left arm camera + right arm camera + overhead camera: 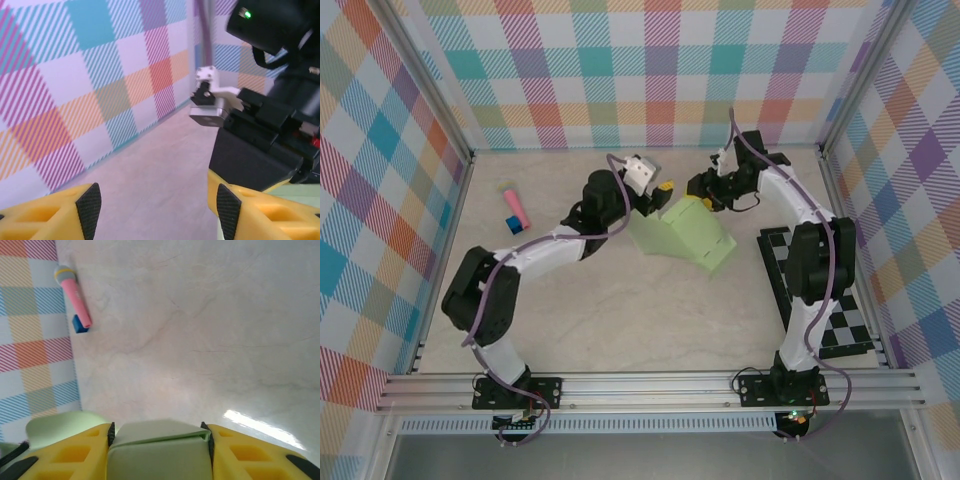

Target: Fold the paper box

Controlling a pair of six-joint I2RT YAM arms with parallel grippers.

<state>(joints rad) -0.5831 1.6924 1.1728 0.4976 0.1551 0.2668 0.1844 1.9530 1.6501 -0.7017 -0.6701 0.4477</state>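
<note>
Our right jaws grasp the far edge of the paper box (685, 240), with our released left jaws just beside it, leftward.

Paper box (157, 455) cropped at right-wrist view's bottom

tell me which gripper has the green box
The right gripper: the paper box sits pinched between its jaws, while the left gripper stands open and empty.
</note>
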